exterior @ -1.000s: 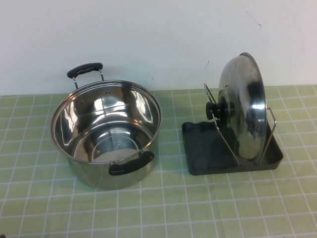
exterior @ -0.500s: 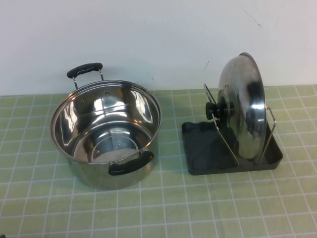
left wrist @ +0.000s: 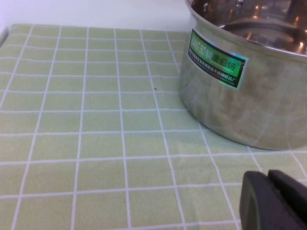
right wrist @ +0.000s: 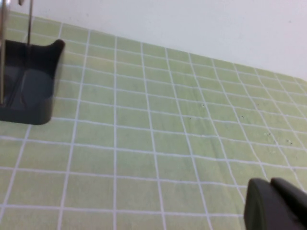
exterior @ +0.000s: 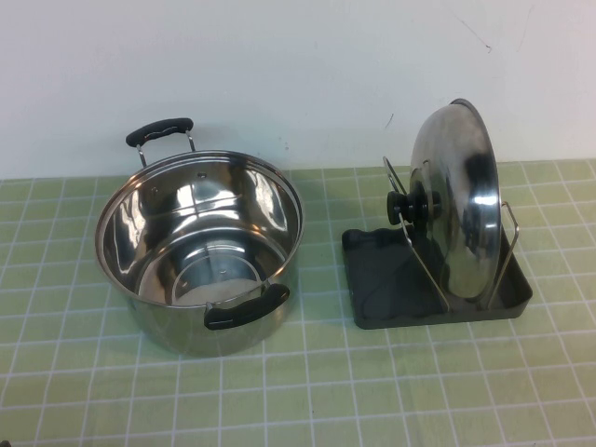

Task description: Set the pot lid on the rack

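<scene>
High view: pot lid [exterior: 456,200] stands on edge in the rack [exterior: 391,279], domed face and black knob [exterior: 410,207] facing the pot [exterior: 200,247]. It's slotted between the upright wire loops [exterior: 424,256], leaning on them, bottom rim down in the dark tray. Pot sits open and empty to the rack's left, near but not touching, on the green tiled mat [exterior: 307,391]. Neither arm nor gripper shows in this view, so nothing is holding the lid.

Left wrist view: left gripper [left wrist: 276,201] only shows as a dark finger block at the frame corner, low over the mat just beside the pot wall, green label [left wrist: 218,60] on the pot facing the camera. Nothing between the visible finger parts. The pincer is clenched, on nothing.

Right wrist view: right gripper [right wrist: 276,206] likewise just a dark block at the corner, over bare mat, well apart from the rack. Only the rack's corner and a bit of wire are in view at the far edge. No lid or anything else in the pincer as far as visible; it's clenched, on nothing.

Progress, my read: placement looks done. Lid is seated in the rack, self-supporting, both arms clear of it. Nothing obvious left except confirming the lid stays put on the wires; lean looks stable, no sign of it tipping out
</scene>
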